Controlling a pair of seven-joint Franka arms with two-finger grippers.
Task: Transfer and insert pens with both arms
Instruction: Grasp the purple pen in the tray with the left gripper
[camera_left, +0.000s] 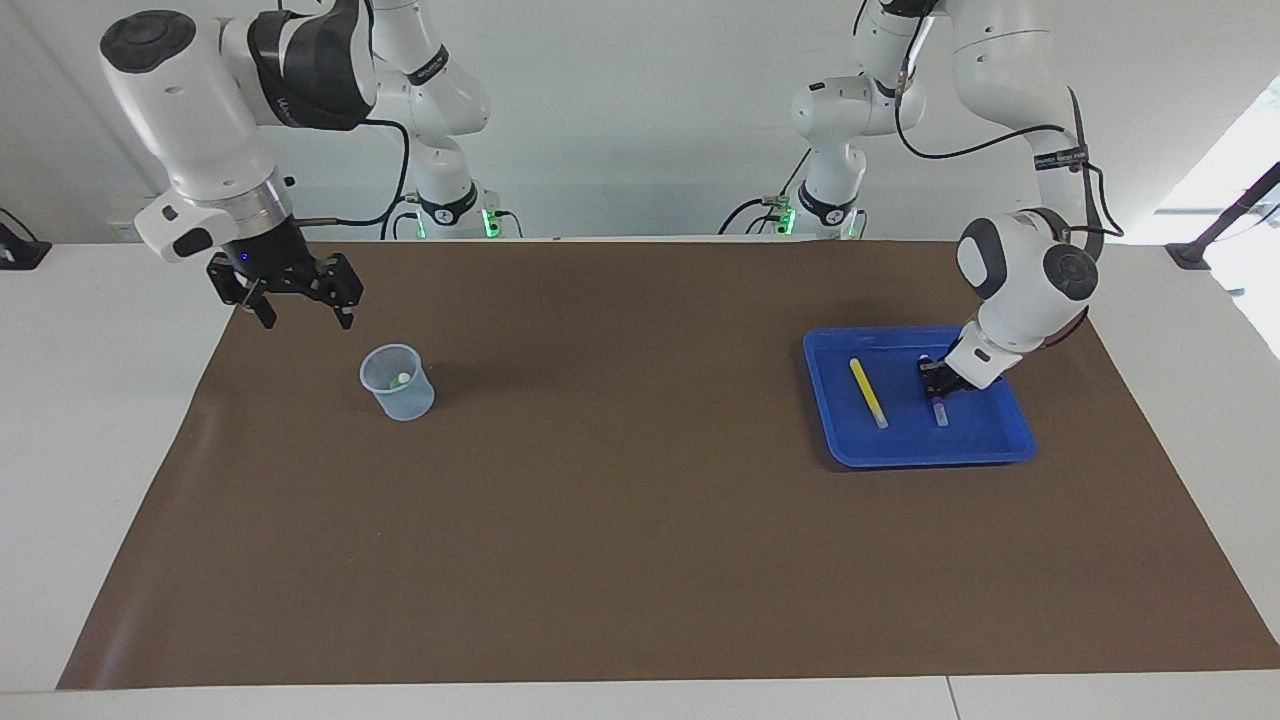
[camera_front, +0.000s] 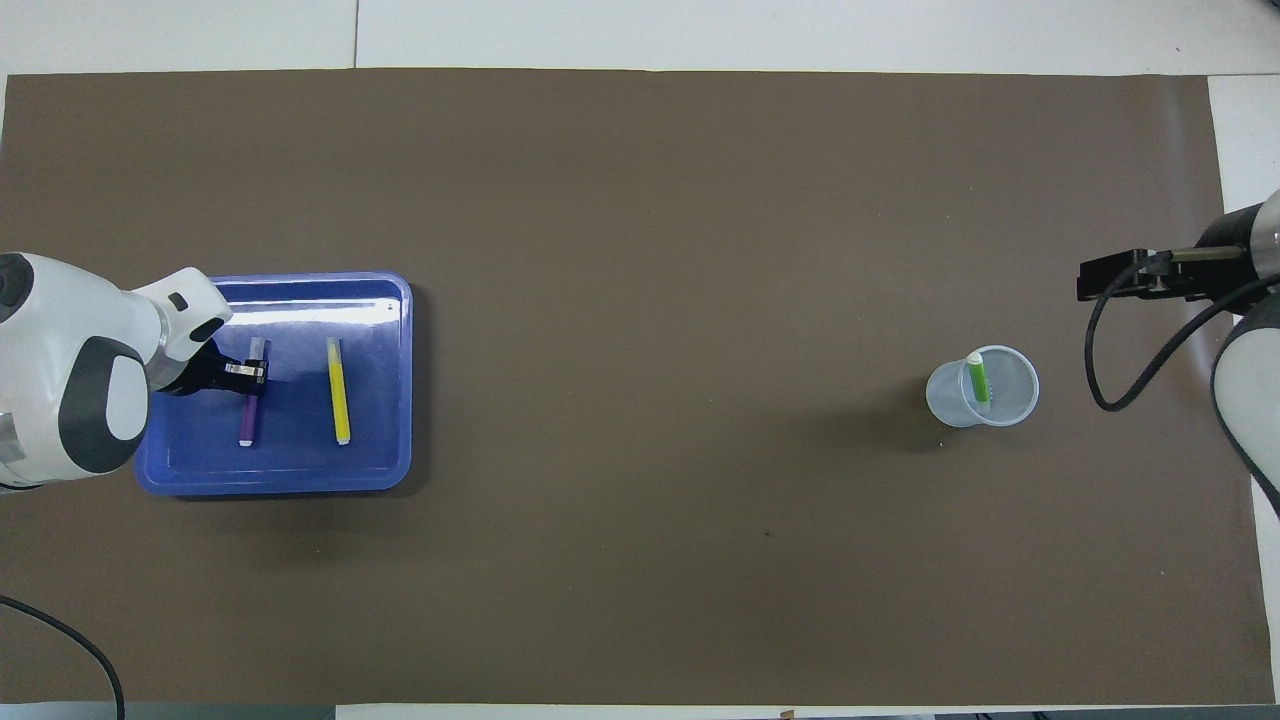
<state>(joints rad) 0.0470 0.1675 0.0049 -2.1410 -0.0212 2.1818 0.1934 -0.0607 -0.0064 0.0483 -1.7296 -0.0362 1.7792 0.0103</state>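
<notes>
The left gripper (camera_left: 938, 375) is down in the blue tray (camera_left: 1010, 450) at the left arm's end of the counter (camera_left: 640, 560), its fingers clamped on the purple pen (camera_front: 247, 418). That pen lies in the tray with its pale end pointing away from the robots. The yellow pen (camera_left: 868, 392) lies flat just beside it in the same tray, toward the middle of the counter and not touching it. The right gripper (camera_left: 296, 293) hangs in the air over the brown mat (camera_left: 640, 480) at the right arm's end, jaws spread wide and holding nothing. Near it on the mat stands a clear cup (camera_left: 398, 382), and the green pen (camera_front: 978, 377) leans inside that cup, pale end up.
</notes>
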